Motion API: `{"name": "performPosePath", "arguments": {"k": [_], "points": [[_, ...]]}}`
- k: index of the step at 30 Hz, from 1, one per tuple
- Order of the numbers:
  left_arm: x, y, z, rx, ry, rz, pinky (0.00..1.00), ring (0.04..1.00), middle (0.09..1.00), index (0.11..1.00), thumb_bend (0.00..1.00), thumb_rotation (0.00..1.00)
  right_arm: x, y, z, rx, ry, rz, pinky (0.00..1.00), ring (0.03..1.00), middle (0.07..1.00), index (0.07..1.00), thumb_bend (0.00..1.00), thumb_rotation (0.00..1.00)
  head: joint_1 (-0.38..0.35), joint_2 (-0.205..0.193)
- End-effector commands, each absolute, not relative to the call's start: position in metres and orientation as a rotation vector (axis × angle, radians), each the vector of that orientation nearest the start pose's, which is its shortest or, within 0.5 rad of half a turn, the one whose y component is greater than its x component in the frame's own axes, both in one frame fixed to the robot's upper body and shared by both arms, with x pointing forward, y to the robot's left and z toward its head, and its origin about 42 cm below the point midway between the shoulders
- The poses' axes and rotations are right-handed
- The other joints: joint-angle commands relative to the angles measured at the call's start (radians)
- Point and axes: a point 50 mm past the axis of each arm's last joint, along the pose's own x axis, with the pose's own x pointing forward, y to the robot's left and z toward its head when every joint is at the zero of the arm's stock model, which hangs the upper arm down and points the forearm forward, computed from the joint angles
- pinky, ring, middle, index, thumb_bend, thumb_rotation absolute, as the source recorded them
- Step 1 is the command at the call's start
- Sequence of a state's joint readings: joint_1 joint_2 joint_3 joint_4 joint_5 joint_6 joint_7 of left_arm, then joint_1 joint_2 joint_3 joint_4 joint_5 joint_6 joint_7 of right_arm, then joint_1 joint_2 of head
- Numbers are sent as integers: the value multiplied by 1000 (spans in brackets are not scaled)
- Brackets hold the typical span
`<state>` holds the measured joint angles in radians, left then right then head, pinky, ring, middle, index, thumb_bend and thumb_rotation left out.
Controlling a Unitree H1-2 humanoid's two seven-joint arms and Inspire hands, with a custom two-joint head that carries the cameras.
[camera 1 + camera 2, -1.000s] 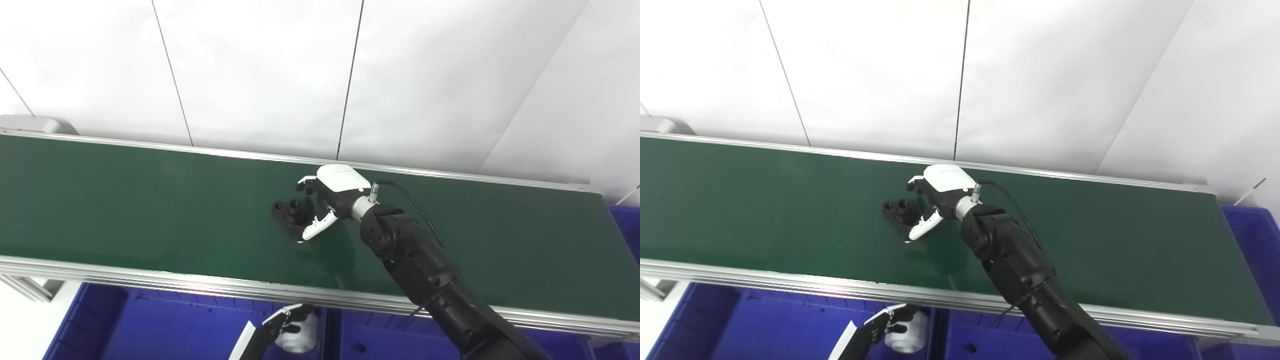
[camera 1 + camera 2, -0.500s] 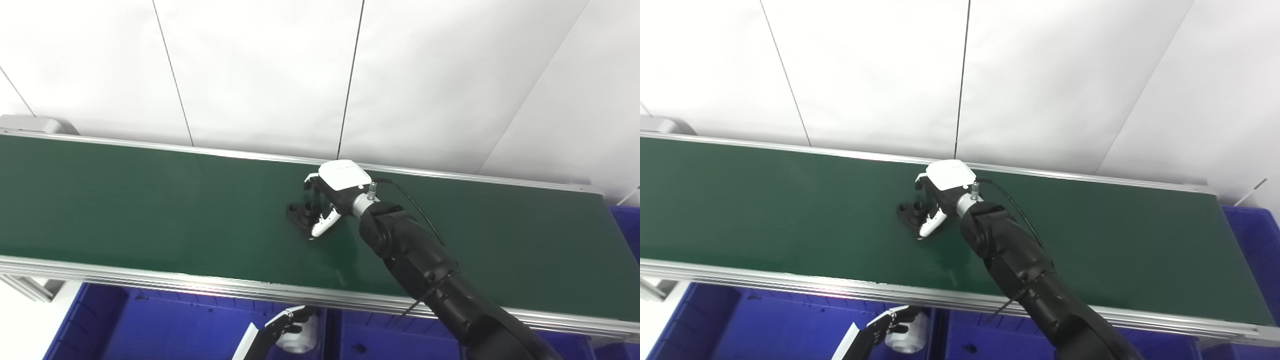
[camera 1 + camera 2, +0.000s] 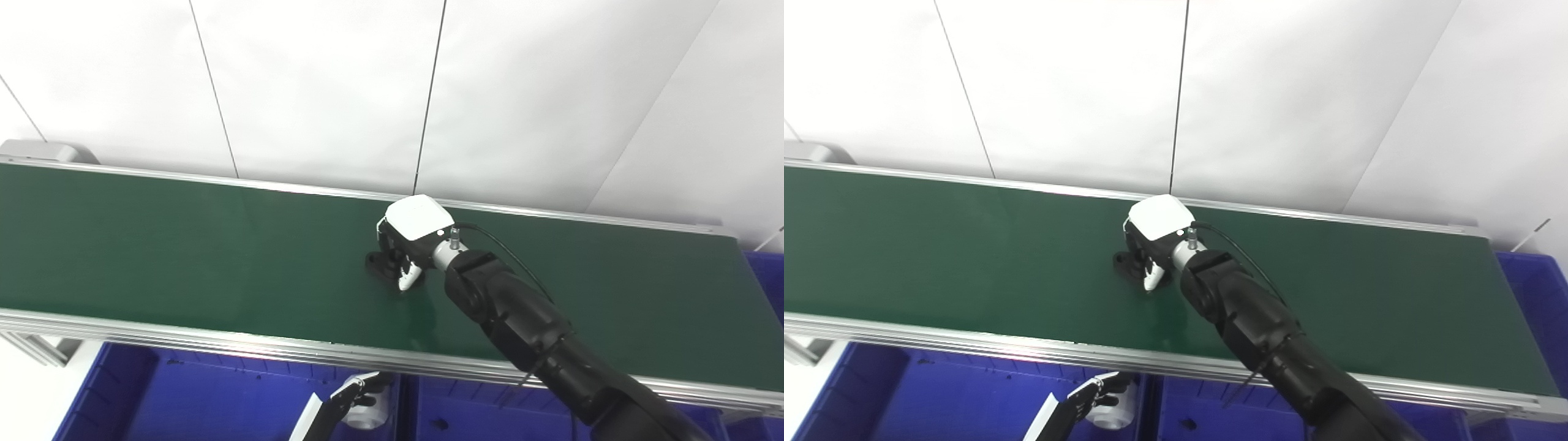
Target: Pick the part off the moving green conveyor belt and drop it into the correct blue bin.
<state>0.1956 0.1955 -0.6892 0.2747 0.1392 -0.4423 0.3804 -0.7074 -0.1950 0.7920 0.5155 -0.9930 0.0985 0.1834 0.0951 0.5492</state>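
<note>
A black flanged part [image 3: 378,264] lies on the green conveyor belt [image 3: 184,245], near its middle. My right hand [image 3: 409,240], white-backed with black fingers, sits right over the part. Its fingers curl down on the far side and its white thumb [image 3: 408,279] presses the near side, so it is closed around the part, which still rests on the belt. Most of the part is hidden under the hand; the part also shows in the right eye view [image 3: 1124,262]. My left hand [image 3: 358,398] is low at the bottom edge, over a blue bin [image 3: 184,398]; I cannot tell how its fingers stand.
Blue bins run below the belt's front rail [image 3: 184,335]: one at the left, another to its right [image 3: 484,416], a third past the belt's right end [image 3: 765,275]. A white round object [image 3: 367,415] is by the left hand. White wall panels stand behind the belt.
The part has ridden the belt to the right into my right hand. The hand's fingers and thumb, spread wide a second ago, have closed around it. The left hand has barely moved.
</note>
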Motion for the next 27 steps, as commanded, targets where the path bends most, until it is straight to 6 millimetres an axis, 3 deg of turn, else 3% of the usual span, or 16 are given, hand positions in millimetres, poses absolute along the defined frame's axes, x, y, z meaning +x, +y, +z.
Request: {"name": "performPosePath", "arguments": {"k": [1,6,11,18,21,22,24,26,27], "points": [[145,135,2,163,-28,-334,753,811,821,783,963,407,427,-84,132,-1706,-279,779,237,377,456,543,513,0,2,1],[145,137,2,174,-37,-334,763,812,819,785,965,413,417,-83,141,-1687,-295,783,264,381,476,547,512,0,2,8],[145,138,3,172,-36,-336,782,815,819,786,969,405,405,-88,162,-1549,-351,748,212,358,457,548,509,0,1,9],[142,140,4,169,-33,-337,803,823,818,785,975,425,395,-100,193,-1415,-390,652,217,402,511,488,519,0,1,14],[141,140,4,172,-36,-341,812,830,822,789,969,428,394,-106,207,-1352,-397,602,228,360,463,530,512,0,1,15],[141,141,5,170,-36,-341,812,830,821,789,969,428,393,-108,211,-1337,-398,593,224,375,484,509,516,0,1,15],[141,141,5,171,-37,-341,811,828,821,787,969,426,392,-111,217,-1322,-400,578,209,299,476,490,529,0,-2,16],[141,142,5,178,-41,-342,807,826,821,786,968,429,389,-114,223,-1315,-408,563,209,289,475,487,530,0,-3,16],[141,142,5,180,-41,-342,806,826,821,788,964,430,388,-116,225,-1310,-413,557,218,299,433,507,526,0,-3,16]]}}
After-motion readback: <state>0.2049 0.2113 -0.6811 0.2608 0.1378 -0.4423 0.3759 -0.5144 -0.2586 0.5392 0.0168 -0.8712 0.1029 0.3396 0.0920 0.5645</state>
